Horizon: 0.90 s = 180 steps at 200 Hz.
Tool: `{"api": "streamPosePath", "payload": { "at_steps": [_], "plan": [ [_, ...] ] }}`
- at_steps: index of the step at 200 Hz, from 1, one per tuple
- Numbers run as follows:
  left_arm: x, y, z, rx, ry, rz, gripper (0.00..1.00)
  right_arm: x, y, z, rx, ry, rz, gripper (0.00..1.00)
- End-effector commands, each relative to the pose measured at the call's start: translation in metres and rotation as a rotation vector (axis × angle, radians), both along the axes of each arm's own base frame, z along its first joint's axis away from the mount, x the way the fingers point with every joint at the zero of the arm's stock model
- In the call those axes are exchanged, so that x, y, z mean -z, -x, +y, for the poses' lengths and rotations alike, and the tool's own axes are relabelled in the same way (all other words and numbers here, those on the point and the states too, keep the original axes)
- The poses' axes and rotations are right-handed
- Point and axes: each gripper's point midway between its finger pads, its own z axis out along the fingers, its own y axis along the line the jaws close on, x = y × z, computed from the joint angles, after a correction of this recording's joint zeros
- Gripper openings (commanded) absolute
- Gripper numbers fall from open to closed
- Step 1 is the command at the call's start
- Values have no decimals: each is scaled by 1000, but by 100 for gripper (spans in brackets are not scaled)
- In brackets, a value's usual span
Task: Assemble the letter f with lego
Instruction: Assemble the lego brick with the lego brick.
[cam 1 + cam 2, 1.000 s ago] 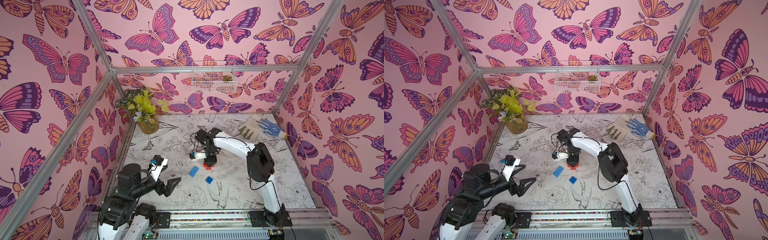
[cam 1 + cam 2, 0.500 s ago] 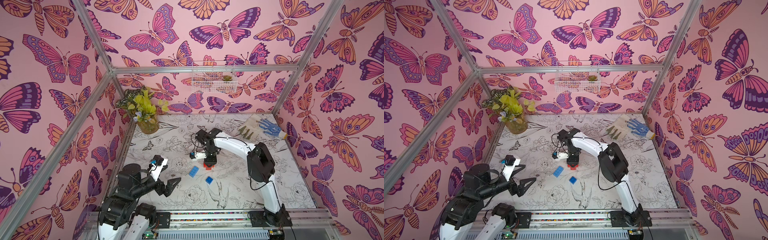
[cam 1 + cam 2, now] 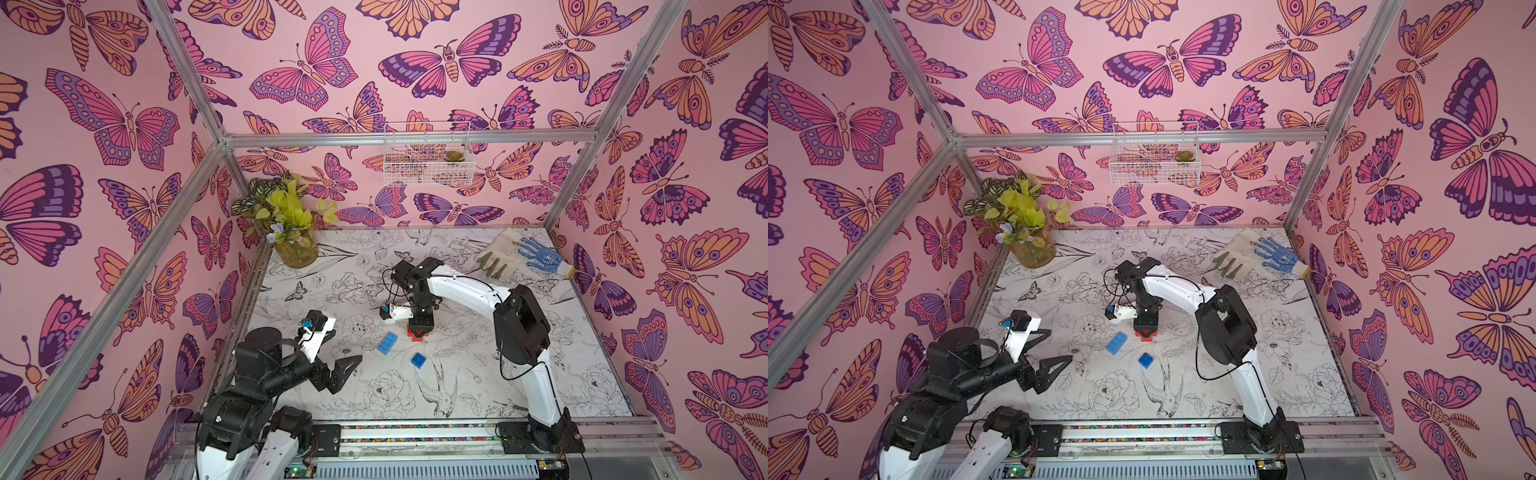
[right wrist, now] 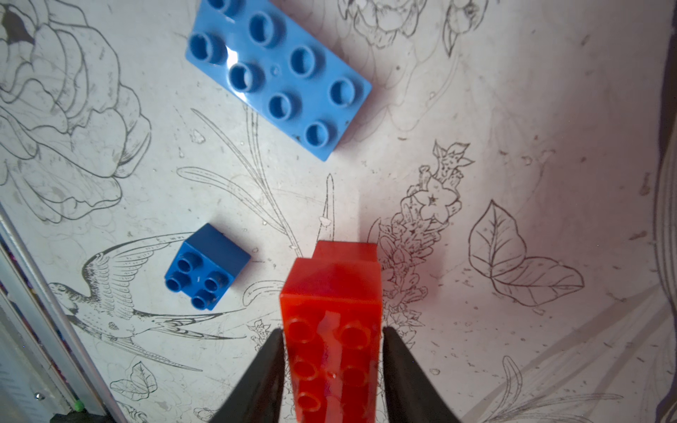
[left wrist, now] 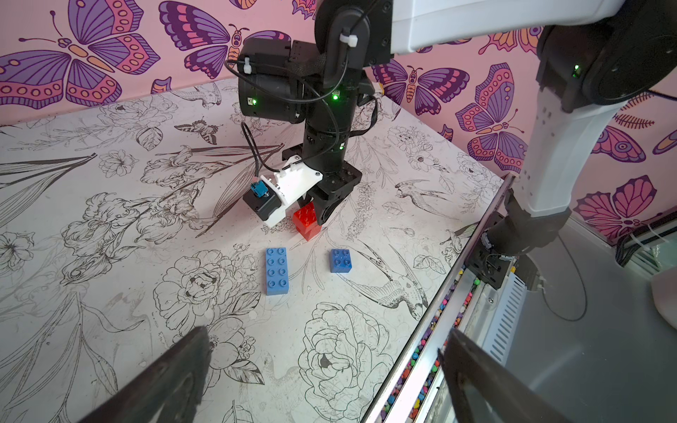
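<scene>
The step in hand looks like the joining of the 2 red bricks (image 5: 307, 221). The top red brick (image 4: 331, 329) sits on the lower red brick (image 4: 346, 251), whose end peeks out beyond it, slightly offset. The right claw (image 3: 419, 330) points straight down over this stack, near the middle of the tabletop (image 3: 582, 353). Its jaws are narrow and flank the top red brick on its 2 long sides. In the right wrist view the fingers (image 4: 263, 366) lie against the plastic or a hair off it, and I cannot tell whether they are pressing or have let go.

The left claw (image 3: 1061, 345) is held high over the near-left part of the tabletop, wide and empty, well apart from every brick.

The letter f is, by my reading, less than half built. Only the red part is stacked, and both blue pieces lie loose, flat and studs up. The long blue brick (image 3: 387, 343) lies just beside the red stack on the left arm's side. The short blue brick (image 3: 419, 360) lies near it, toward the robot's base, touching nothing.

Next, the right claw should probably lift straight up so that it does not drag the stack (the join may be only lightly seated). Then it can go for a blue brick. The long one lies at a slant to the jaws, so the wrist would have to turn to close across its narrow width.

The red plastic is glossy, with 2 rows of round hollow studs.
</scene>
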Motion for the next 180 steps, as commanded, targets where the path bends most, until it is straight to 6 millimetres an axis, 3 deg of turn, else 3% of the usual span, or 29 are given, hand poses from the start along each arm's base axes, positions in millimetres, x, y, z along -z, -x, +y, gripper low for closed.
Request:
{"api": "streamPosePath", "payload": {
  "at_steps": [1,56,109,180],
  "plan": [
    [1,1,-3,22,6,-6,100,-18,3,0,13,-29,-14,47],
    [1,1,-3,22,6,-5,100,-43,-4,-1,63,-67,-96,51],
    [1,1,-4,25,7,-5,100,-64,-6,-7,385,-77,-148,52],
    [-1,5,-3,26,9,-29,100,-57,42,0,606,-88,-218,55]
  ]
}}
